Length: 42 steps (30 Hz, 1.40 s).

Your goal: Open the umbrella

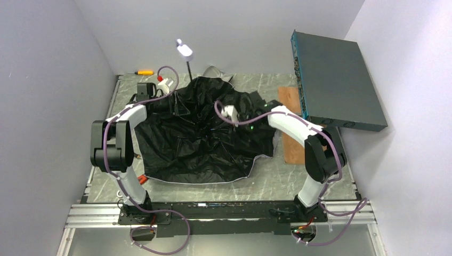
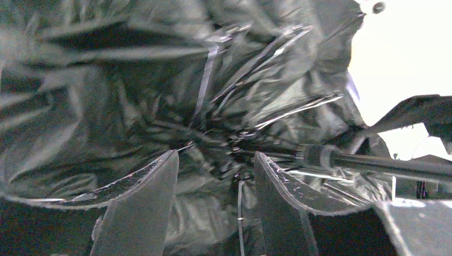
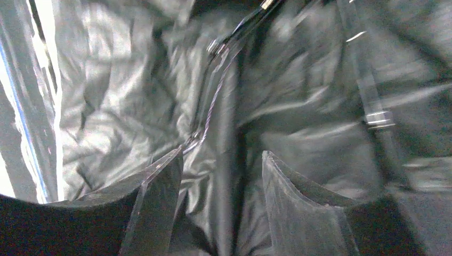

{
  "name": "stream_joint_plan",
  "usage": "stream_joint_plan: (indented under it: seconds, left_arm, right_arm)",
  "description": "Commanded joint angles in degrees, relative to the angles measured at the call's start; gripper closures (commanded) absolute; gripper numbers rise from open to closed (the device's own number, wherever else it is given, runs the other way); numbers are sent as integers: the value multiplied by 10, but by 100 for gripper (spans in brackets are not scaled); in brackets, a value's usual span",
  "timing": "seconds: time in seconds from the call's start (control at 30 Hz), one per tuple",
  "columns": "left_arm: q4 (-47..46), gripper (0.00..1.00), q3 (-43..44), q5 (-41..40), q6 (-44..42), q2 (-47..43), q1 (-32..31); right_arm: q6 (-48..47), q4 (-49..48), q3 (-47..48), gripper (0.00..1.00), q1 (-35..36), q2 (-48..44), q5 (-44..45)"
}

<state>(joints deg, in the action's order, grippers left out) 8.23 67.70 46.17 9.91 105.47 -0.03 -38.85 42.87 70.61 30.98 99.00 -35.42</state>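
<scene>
The umbrella (image 1: 205, 141) lies partly spread on the table, black inside facing up, with a thin white edge along its front. Its thin black shaft rises at the back to the small pale handle (image 1: 184, 50). My left gripper (image 1: 178, 105) hovers over the canopy near the foot of the shaft. In the left wrist view it (image 2: 216, 154) stands open over the hub of ribs, the shaft (image 2: 384, 164) passing to its right. My right gripper (image 1: 221, 114) is over the canopy's middle right. It (image 3: 223, 153) is open, with a fold of canopy (image 3: 106, 106) and a rib below it.
A large dark teal flat box (image 1: 338, 80) leans at the back right above a wooden board (image 1: 292, 130). An orange-handled screwdriver (image 1: 143, 72) lies at the back left. A red-tipped tool (image 1: 141, 179) peeks out by the left arm. Grey walls close in on three sides.
</scene>
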Motion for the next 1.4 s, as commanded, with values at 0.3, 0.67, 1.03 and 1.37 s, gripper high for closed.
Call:
stream_joint_plan:
  seconds: [0.3, 0.67, 1.03, 1.37]
  left_arm:
    - [-152, 48, 30, 77, 92, -8, -75]
    - [-124, 33, 79, -15, 141, 109, -69]
    - [-45, 22, 78, -90, 115, 128, -51]
    - [-227, 15, 11, -23, 150, -22, -8]
  right_arm:
    - [281, -162, 244, 50, -27, 106, -58]
    - [233, -172, 205, 48, -52, 200, -12]
    - [132, -84, 122, 43, -79, 208, 54]
    - [177, -126, 161, 32, -80, 92, -59]
